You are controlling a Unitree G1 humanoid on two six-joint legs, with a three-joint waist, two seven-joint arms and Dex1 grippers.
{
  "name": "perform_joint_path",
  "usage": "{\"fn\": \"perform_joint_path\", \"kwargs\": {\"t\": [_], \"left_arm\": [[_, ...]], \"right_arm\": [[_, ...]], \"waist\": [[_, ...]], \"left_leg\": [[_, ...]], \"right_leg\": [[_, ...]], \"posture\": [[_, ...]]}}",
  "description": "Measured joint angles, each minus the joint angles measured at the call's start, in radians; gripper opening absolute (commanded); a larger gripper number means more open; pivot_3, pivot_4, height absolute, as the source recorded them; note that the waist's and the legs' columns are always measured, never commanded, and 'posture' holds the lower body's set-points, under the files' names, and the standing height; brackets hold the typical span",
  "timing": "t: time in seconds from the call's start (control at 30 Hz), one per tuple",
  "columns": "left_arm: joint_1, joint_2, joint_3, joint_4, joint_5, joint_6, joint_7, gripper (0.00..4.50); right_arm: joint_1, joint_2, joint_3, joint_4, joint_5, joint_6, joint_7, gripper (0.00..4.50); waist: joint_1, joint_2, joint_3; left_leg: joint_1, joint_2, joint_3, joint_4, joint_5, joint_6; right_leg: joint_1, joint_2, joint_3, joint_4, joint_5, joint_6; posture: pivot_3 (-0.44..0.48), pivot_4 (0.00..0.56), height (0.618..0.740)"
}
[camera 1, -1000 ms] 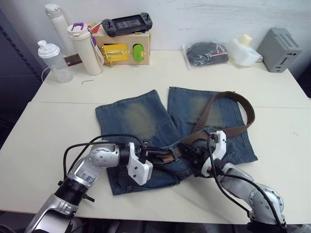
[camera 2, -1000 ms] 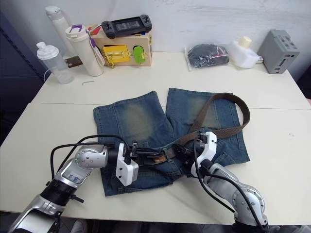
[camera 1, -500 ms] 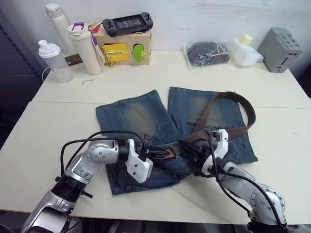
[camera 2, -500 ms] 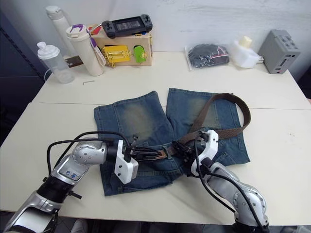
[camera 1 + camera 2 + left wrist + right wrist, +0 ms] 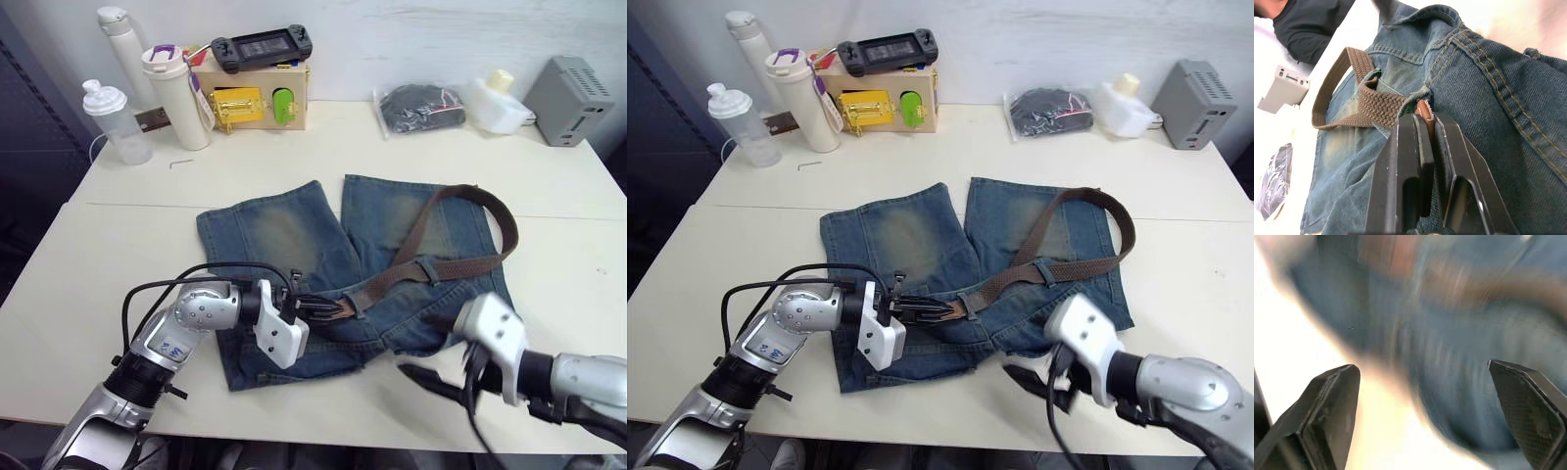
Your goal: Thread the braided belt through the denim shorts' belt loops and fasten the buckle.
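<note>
The braided belt [image 5: 446,230] lies over the denim shorts [image 5: 284,245] in the middle of the table [image 5: 568,284]. From the waistband it runs up toward 1 o'clock over the shorts' right leg, loops round, and comes back across that leg. It looks soft and floppy, so pushing it endways would likely buckle it; pulling on a short, taut length should work better. Its weave should give the pads grip. The tan tip end [image 5: 1423,108] seems stiffer, and I judge it the best place to hold for feeding through the belt loops [image 5: 1367,81].

The left gripper [image 5: 1424,128] already has that end, its two black fingers clenched on the tip at the waistband. One loop sits just ahead of it with the belt passing under.

The denim is limp and bunches near the waistband, so it may drag along unless pinned.

The right gripper [image 5: 1024,376] hovers at 5 o'clock of the shorts, off the near hem, fingers spread wide and holding nothing.

I cannot make out the buckle.
</note>
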Motion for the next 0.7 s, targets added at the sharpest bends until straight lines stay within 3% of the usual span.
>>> {"fn": "perform_joint_path", "kwargs": {"t": [0.1, 0.2, 0.3, 0.37, 0.4, 0.57, 0.7], "left_arm": [[-0.001, -0.001, -0.003, 0.010, -0.006, -0.001, -0.001, 0.00], [0.000, -0.002, -0.005, 0.014, -0.007, -0.001, -0.001, 0.00], [0.000, -0.003, -0.007, 0.016, -0.007, -0.001, -0.001, 0.00], [0.004, -0.002, -0.007, 0.016, -0.007, -0.001, -0.001, 0.00], [0.004, -0.002, -0.007, 0.016, -0.007, -0.001, 0.000, 0.00], [0.012, 0.000, -0.007, 0.015, -0.007, -0.006, 0.002, 0.00], [0.025, 0.014, -0.003, 0.001, -0.001, -0.030, 0.016, 0.00]], "right_arm": [[-0.050, 0.002, 0.123, 0.100, -0.333, -0.207, -0.012, 4.45], [-0.102, 0.053, 0.179, 0.181, -0.502, -0.266, -0.046, 4.45], [-0.130, 0.122, 0.202, 0.200, -0.574, -0.274, -0.053, 3.69], [-0.137, 0.171, 0.215, 0.206, -0.582, -0.250, -0.047, 2.90], [-0.140, 0.192, 0.218, 0.207, -0.583, -0.236, -0.041, 2.28], [-0.150, 0.251, 0.226, 0.213, -0.597, -0.188, -0.012, 0.01], [-0.214, 0.293, 0.217, 0.231, -0.608, -0.080, -0.010, 0.01]], "waist": [[-0.001, -0.001, 0.000], [-0.001, -0.001, 0.001], [-0.001, -0.003, 0.000], [-0.001, -0.004, 0.000], [-0.002, -0.004, 0.000], [-0.001, -0.004, 0.000], [-0.002, -0.004, 0.000]], "left_leg": [[0.000, -0.001, 0.000, 0.000, 0.000, 0.000], [0.000, -0.001, 0.000, 0.000, 0.000, 0.000], [0.001, 0.000, 0.000, 0.000, 0.000, -0.001], [0.001, 0.000, 0.000, 0.001, 0.000, -0.001], [0.001, 0.000, 0.000, 0.001, 0.000, -0.001], [0.001, -0.001, 0.000, 0.001, 0.000, -0.001], [0.001, -0.001, 0.000, 0.001, 0.000, -0.001]], "right_leg": [[0.000, -0.001, 0.000, 0.000, 0.000, 0.000], [-0.001, -0.001, 0.000, 0.001, 0.000, 0.000], [0.000, -0.001, 0.000, 0.002, 0.000, 0.000], [0.000, -0.001, 0.000, 0.003, 0.000, 0.000], [0.000, -0.001, 0.000, 0.003, 0.000, 0.000], [0.000, -0.001, 0.000, 0.004, 0.000, 0.000], [0.000, -0.001, 0.001, 0.004, 0.000, 0.000]], "posture": [[0.000, 0.150, 0.740], [0.000, 0.150, 0.740], [0.000, 0.150, 0.740], [0.000, 0.150, 0.740], [0.000, 0.150, 0.740], [0.000, 0.150, 0.740], [0.000, 0.150, 0.740]]}}
